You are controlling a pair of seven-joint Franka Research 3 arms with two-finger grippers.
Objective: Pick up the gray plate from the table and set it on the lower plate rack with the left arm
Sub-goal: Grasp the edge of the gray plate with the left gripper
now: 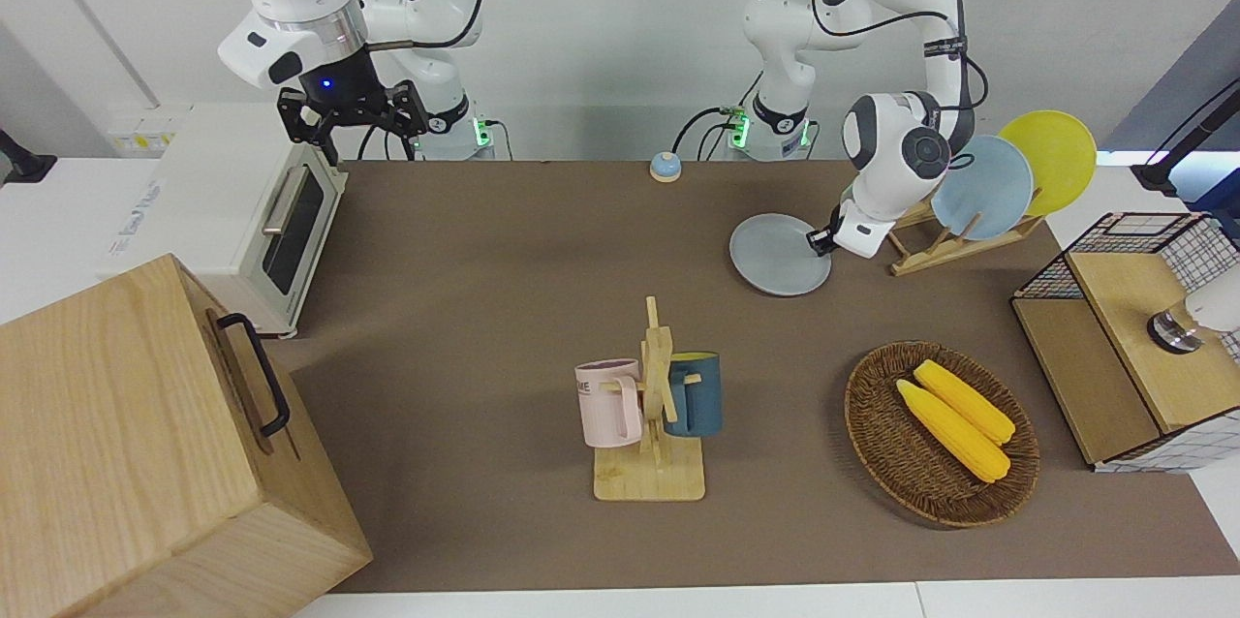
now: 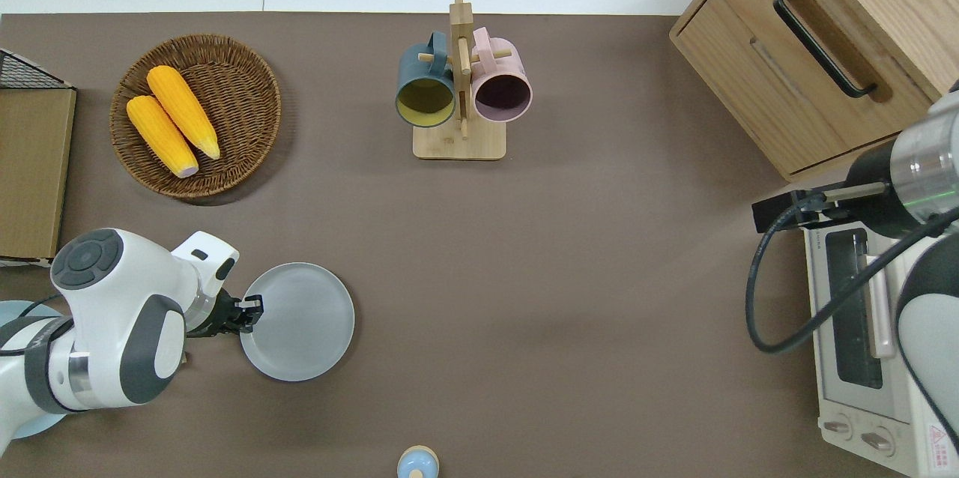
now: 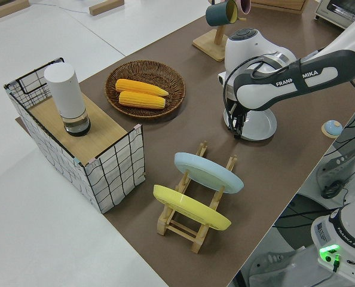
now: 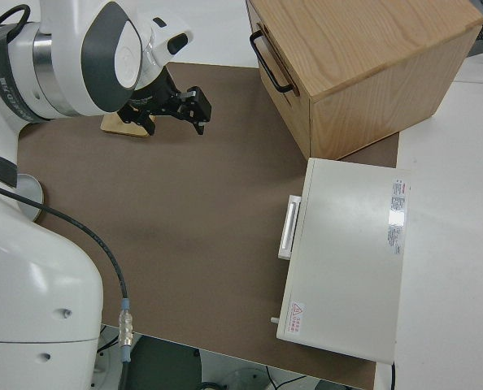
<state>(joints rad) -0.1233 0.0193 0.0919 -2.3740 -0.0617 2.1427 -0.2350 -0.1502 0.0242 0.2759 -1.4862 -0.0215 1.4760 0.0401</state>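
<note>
**Right arm's side of the worktop**

From my station I saw the right claw [image 4: 191, 107] hanging over the brown worktop [image 4: 193, 236], fingers spread. A white toaster oven [image 4: 347, 260] lay beside a wooden drawer box [image 4: 363, 65] with its black handle [image 4: 267, 58].
</note>
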